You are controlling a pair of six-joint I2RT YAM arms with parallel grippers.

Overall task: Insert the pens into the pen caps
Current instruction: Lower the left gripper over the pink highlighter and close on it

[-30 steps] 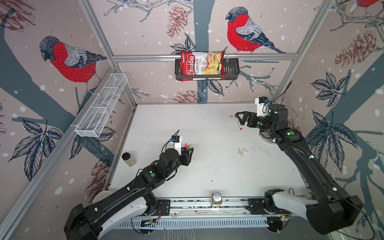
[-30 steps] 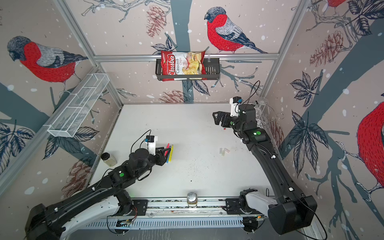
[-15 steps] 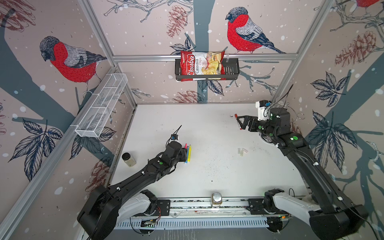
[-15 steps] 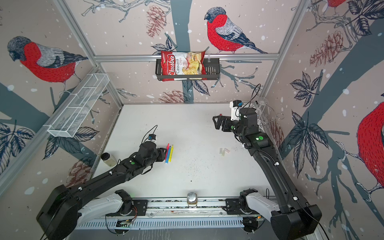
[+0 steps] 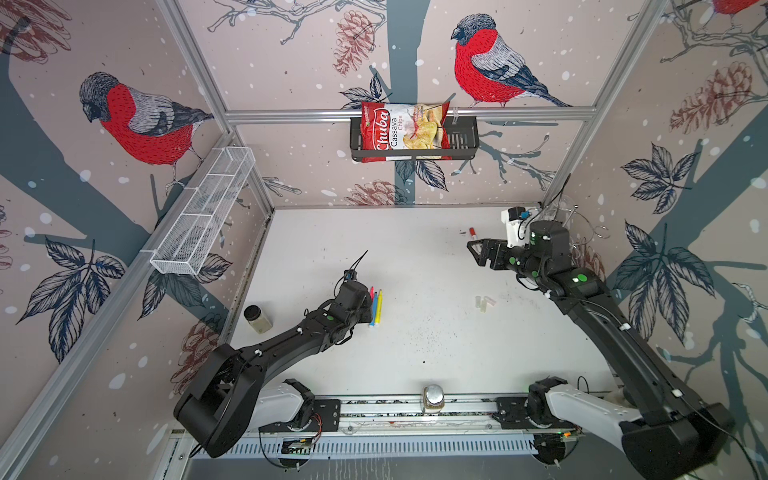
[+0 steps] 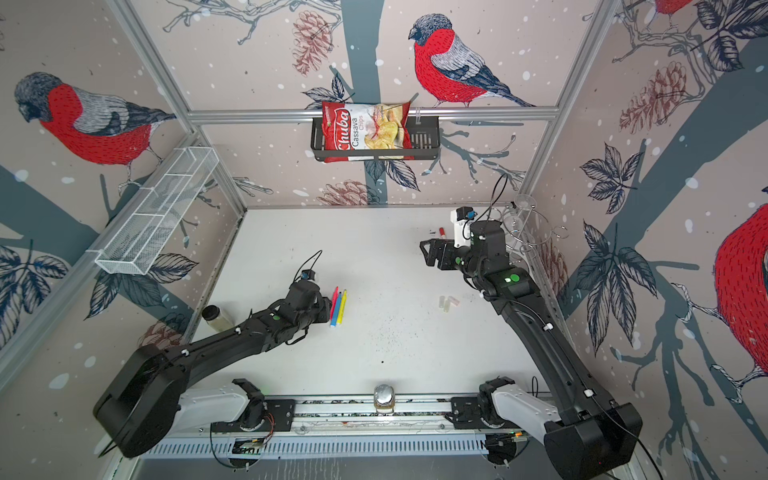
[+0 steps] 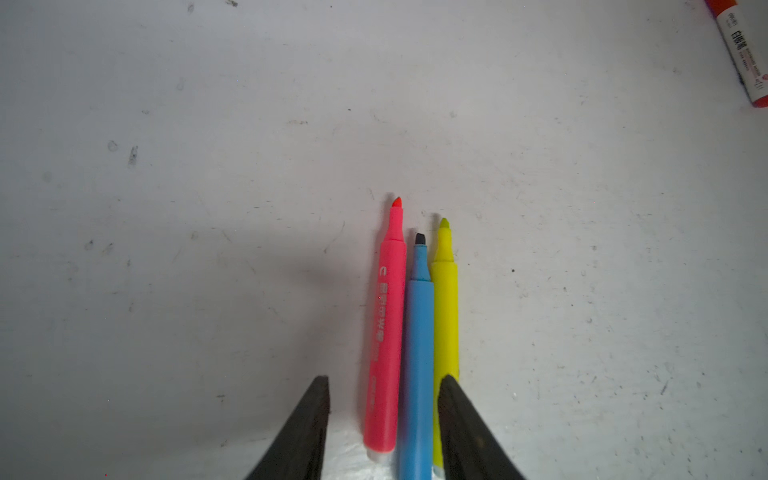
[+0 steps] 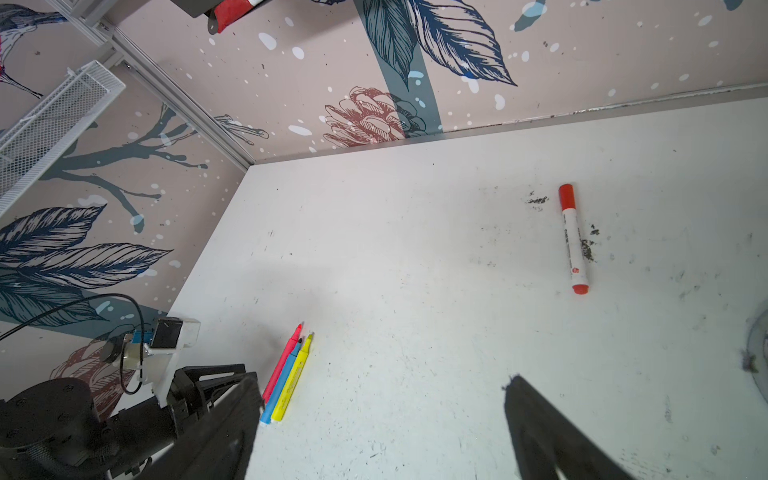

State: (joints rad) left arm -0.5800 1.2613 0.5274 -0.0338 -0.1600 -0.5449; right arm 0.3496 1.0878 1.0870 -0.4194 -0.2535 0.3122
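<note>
Three pens lie side by side left of centre: pink [image 7: 388,332], blue [image 7: 419,353] and yellow [image 7: 445,307], tips bare. In both top views they show beside my left wrist [image 5: 376,305] [image 6: 338,306]. My left gripper [image 7: 384,386] is open, low over their rear ends, with pink and blue between its jaws and yellow partly under one finger. The white-barrelled pen [image 8: 573,241] [image 5: 472,231], red at both ends, lies at the back right. My right gripper [image 8: 382,380] [image 5: 477,252] hovers open and empty near it. Whitish pen caps [image 5: 484,302] [image 6: 448,302] lie right of centre.
A small jar [image 5: 257,319] stands at the table's left edge, another [image 5: 433,398] on the front rail. A wire rack [image 6: 523,226] stands behind my right wrist. A chip bag sits in a black basket [image 5: 465,141] on the back wall; a mesh tray [image 5: 203,216] hangs left.
My left arm has dropped and tipped more steeply down onto the pens' rear ends, its jaws narrowing around them. My right gripper has shifted slightly and closed a little.
</note>
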